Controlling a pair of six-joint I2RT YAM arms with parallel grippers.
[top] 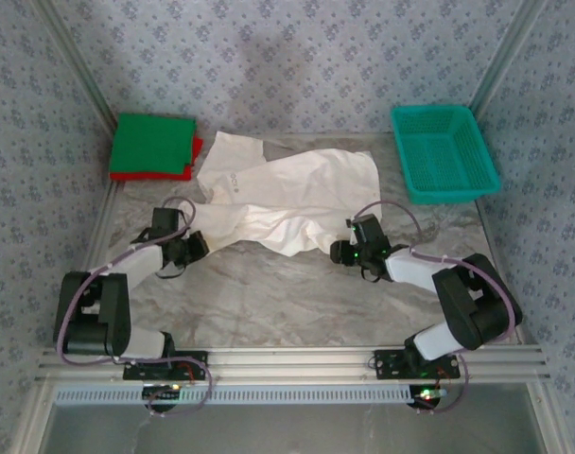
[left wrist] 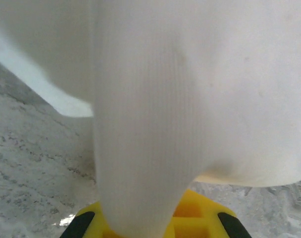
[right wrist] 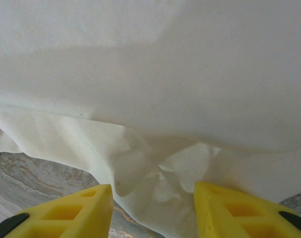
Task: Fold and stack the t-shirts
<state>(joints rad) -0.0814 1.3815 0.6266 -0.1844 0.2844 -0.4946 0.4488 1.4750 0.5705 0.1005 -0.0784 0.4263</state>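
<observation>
1. Two tools sit low over the bench (top: 297, 293), one at each end of the white shirt's (top: 287, 194) near edge.
2. Left tool (top: 191, 246): narrow, pinched on the white shirt. In the wrist view, cloth runs down between the yellow jaws and drapes over them.
3. Right tool (top: 342, 252): wide, jaws apart. A rumpled cloth edge lies in the gap, not clamped.
4. White shirt: wrinkled and spread across mid-bench. Its far-left sleeve is just beside the folded pair.
5. Green shirt (top: 153, 142): folded square in the far-left corner, on top of the red shirt (top: 198, 149). Red shows along its near and right edges.
6. Basket (top: 453, 193): teal mesh, far-right corner, apart from the white shirt.
</observation>
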